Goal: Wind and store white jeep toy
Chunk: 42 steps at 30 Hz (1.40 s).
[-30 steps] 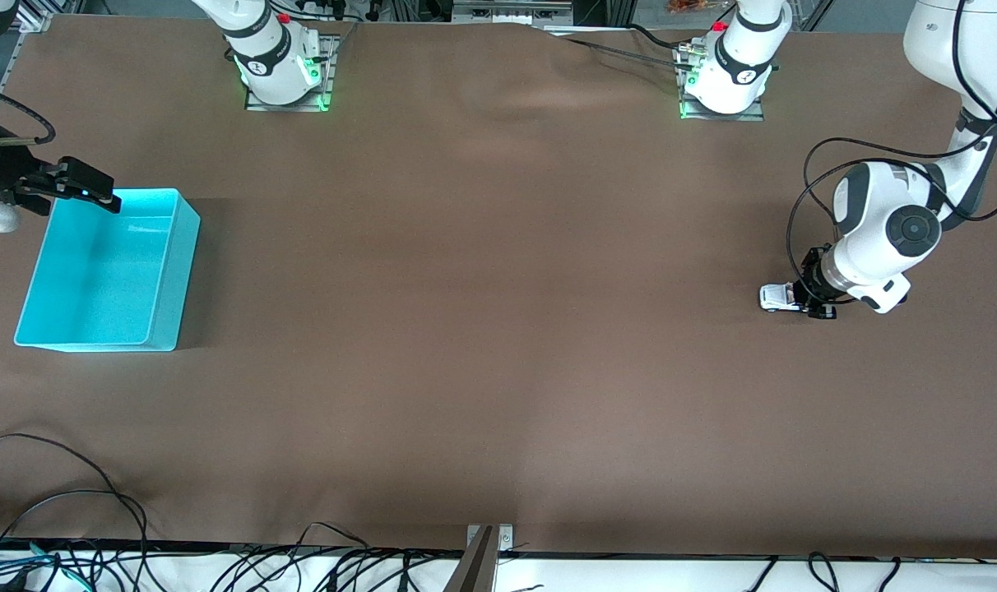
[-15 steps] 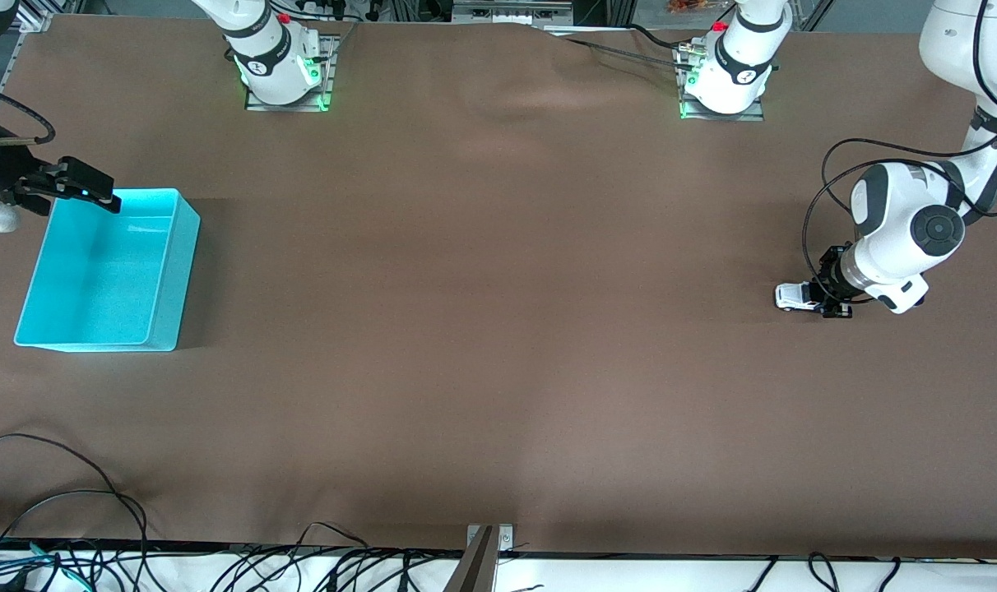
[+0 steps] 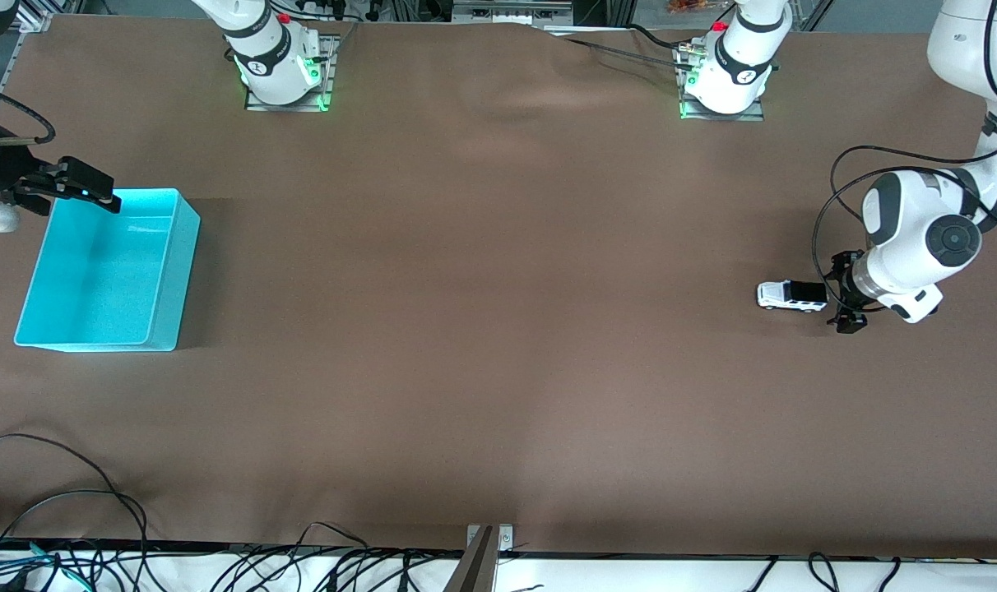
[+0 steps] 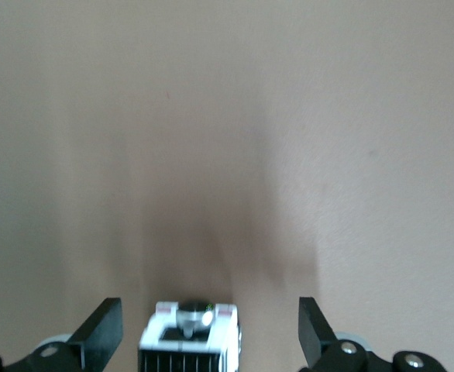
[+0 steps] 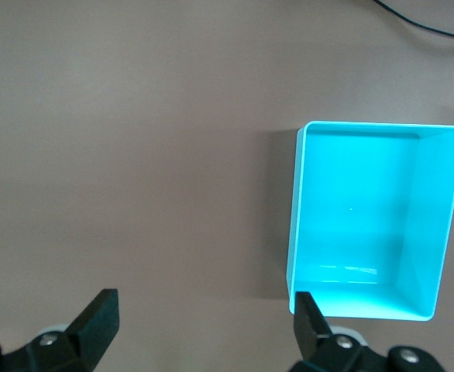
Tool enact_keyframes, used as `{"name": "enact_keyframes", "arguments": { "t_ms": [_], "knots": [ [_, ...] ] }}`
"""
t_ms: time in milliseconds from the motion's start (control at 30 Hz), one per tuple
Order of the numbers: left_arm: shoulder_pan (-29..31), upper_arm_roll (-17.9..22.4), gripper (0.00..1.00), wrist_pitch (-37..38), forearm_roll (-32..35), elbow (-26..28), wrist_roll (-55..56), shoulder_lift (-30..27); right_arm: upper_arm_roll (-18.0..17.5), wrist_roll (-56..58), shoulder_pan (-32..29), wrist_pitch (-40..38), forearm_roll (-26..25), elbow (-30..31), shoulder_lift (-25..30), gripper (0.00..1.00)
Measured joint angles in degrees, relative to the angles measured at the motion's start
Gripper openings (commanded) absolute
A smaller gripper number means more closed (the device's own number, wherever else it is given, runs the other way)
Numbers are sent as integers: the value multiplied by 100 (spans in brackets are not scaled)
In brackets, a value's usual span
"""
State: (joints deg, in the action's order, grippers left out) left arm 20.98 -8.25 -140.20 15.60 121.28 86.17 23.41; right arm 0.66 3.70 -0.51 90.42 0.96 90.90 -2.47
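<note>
With the task only partly done, nothing yet in the open turquoise plastic bin at the right arm's end of the brown tabletop. Right gripper waiting over its rim, jaws spread, empty, presumably ready to receive. Small boxy white jeep toy standing on the tabletop toward the left arm's end, just beside the left gripper, jaws wide and off it. Only from the left wrist: toy's tail centred between the jaws.

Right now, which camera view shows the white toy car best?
The front view: there the whole white toy car stands on the table, just clear of the open left gripper. The left wrist view shows only one end of it, between the gripper's fingers. The right wrist view does not show it.
</note>
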Motion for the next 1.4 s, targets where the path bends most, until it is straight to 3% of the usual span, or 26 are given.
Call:
{"name": "enact_keyframes", "arguments": {
  "t_ms": [200, 567, 767, 1400],
  "knots": [
    [-1, -41, 100, 524, 0, -272, 0, -282, 0, 0, 0, 0, 0, 0, 0, 100],
    [-29, -263, 100, 817, 0, -312, -353, -1116, 0, 0, 0, 0, 0, -1, 0, 100],
    [-31, -330, 100, 1136, -1, -415, -1162, -1388, -1, 0, 0, 0, 0, -1, 0, 100],
    [-37, -447, 100, 2671, -473, -1861, -5006, -1476, -1, 0, 0, 0, 0, -1, 0, 100]
  ]
}}
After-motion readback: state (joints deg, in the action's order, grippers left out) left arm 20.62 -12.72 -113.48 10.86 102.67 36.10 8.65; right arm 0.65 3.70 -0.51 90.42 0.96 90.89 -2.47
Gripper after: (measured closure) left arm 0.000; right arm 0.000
